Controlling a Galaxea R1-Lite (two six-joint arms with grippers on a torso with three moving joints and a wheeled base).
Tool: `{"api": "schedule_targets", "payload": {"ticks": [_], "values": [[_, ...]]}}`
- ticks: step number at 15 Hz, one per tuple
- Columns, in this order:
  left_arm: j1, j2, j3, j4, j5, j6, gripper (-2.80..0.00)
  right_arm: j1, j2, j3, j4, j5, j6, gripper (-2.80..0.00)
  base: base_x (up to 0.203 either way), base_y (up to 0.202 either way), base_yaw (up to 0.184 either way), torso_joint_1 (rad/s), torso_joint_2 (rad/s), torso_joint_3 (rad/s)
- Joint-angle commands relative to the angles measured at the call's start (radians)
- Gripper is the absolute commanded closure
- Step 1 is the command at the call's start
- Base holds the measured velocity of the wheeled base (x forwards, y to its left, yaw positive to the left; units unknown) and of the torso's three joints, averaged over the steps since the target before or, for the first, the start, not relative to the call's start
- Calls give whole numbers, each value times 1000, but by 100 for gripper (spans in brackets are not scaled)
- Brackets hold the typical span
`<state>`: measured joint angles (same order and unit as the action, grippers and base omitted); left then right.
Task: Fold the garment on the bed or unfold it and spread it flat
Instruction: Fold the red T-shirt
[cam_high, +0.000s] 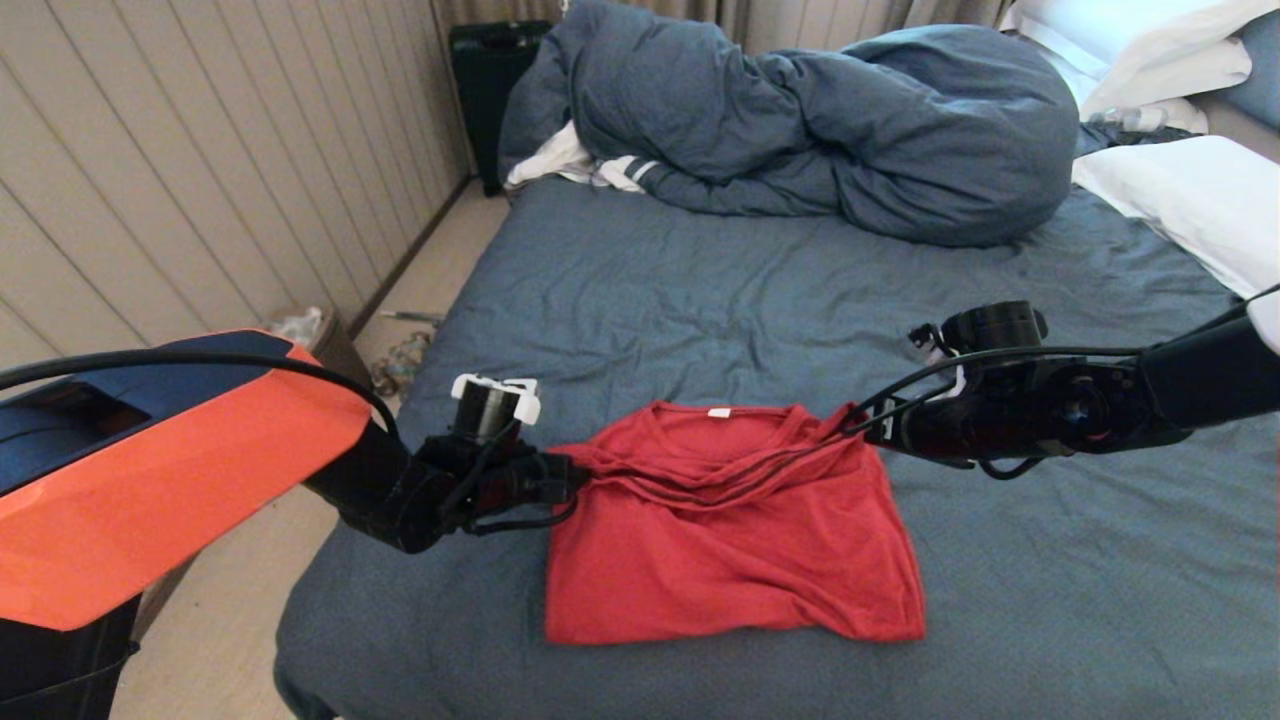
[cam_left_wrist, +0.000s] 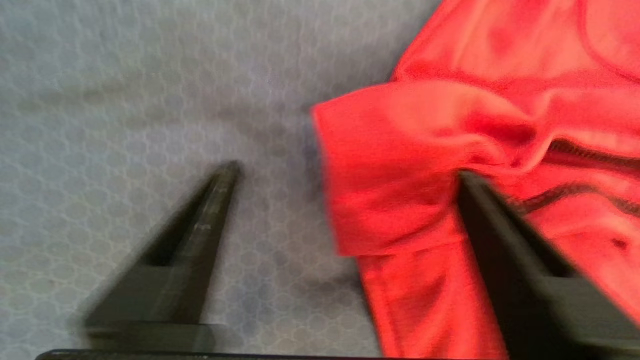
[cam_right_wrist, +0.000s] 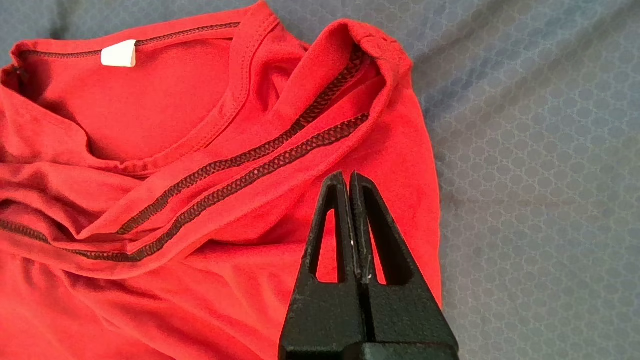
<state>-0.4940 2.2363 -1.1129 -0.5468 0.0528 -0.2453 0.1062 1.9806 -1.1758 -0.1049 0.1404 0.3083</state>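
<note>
Bed (cam_high: 700, 290): dark blue-grey sheet filling most of the frame. Duvet (cam_high: 800, 130): bunched, upper centre. Pillows (cam_high: 1190, 200): white, upper right. Garment (cam_high: 730, 540): red T-shirt, folded into a rough rectangle, lower centre of the bed, collar edge away from the camera, inside seams showing. Left gripper (cam_left_wrist: 345, 170): at the garment's upper-left corner, jaws spread wide, straddling a sleeve edge. Right gripper (cam_right_wrist: 348, 175): at the upper-right corner, clenched, empty, above the cloth.
</note>
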Motion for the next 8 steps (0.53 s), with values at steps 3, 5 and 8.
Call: {"api": "schedule_targets", "payload": {"ticks": [3,5,8], "values": [[0,3,-3,-5,1,-3,0,0,1,2,-1,1,2,0,0,0,0,0,0,0],[0,6,-2,-7,1,-3,0,0,3,2,-1,1,2,0,0,0,0,0,0,0],[0,-12,-3,-4,1,-3,0,1,4,-1,-1,1,3,0,0,0,0,0,0,0]]}}
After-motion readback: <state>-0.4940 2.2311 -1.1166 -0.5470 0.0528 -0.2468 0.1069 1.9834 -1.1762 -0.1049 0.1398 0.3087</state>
